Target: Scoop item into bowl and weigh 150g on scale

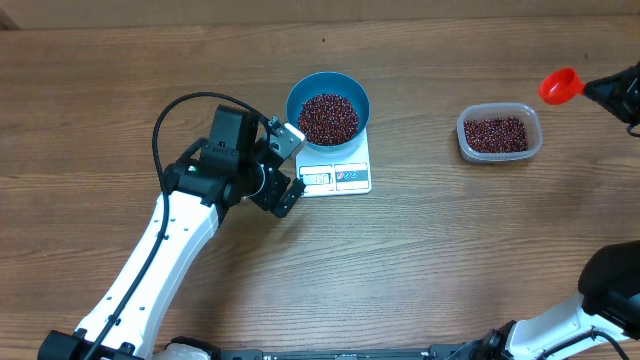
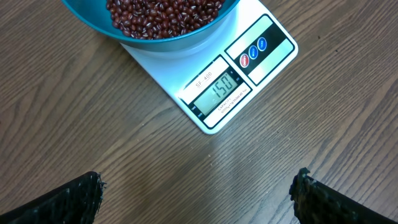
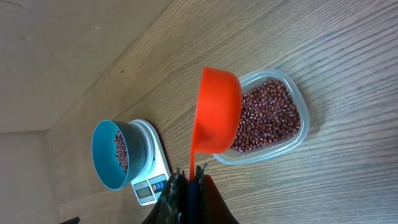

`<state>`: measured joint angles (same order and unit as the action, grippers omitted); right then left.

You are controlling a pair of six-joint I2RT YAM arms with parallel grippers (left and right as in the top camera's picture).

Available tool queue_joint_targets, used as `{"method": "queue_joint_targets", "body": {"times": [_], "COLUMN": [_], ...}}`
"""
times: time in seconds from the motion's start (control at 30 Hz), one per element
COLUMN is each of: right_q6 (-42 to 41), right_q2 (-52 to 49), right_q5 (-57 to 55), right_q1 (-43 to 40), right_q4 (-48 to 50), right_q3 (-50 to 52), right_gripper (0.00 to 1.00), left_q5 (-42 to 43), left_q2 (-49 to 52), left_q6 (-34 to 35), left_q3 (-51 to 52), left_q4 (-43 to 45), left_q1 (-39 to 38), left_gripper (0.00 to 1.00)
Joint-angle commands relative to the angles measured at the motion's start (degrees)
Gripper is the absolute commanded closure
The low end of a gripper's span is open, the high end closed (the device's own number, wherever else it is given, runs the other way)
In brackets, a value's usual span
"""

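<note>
The blue bowl (image 1: 328, 110) stands on the white scale (image 1: 350, 176) at the table's middle, and it holds a heap of dark red-brown beans (image 1: 328, 118). In the left wrist view the scale (image 2: 249, 74) shows 150 on its display below the bowl (image 2: 149, 38). My left gripper (image 1: 288, 170) hovers open just left of the scale's display edge, nothing between its fingers (image 2: 81, 199). My right gripper (image 3: 193, 176) is shut on the handle of an orange scoop (image 3: 217, 112), held up at the far right (image 1: 560, 86) above and beside the clear tub.
A clear plastic tub (image 1: 499, 133) with more beans sits right of the scale. It lies under the scoop in the right wrist view (image 3: 273, 118). Bare wooden tabletop (image 1: 450, 260) surrounds everything.
</note>
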<state>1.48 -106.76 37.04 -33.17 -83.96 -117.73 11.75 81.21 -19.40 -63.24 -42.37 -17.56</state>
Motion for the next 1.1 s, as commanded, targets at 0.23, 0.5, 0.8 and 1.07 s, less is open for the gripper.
{"method": "queue_joint_targets", "body": {"times": [0.23,0.5,0.8,1.07], "right_q6": [-0.15,0.04,-0.04,-9.07], "right_q2": [0.87,0.87,0.87,0.87], "right_q5": [-0.07,0.13,0.52,0.15], "right_q1": [0.09,0.09,0.09,0.26], "right_q4": [0.63,1.31,0.76,0.46], "right_q3": [0.37,0.37,0.39,0.42], "right_gripper": [0.96,0.96,0.96,0.96], "left_q5": [0.24,0.24,0.22,0.24], "left_q2": [-1.20,-1.20,-1.20,-1.20], "left_q6": [0.57,0.57,0.57,0.55], "left_q3": [0.15,0.15,0.15,0.15], "left_q4": [0.09,0.11,0.09,0.09], "left_q1": [0.28,0.28,0.28,0.28], "left_gripper": [0.00,0.00,0.00,0.00]}}
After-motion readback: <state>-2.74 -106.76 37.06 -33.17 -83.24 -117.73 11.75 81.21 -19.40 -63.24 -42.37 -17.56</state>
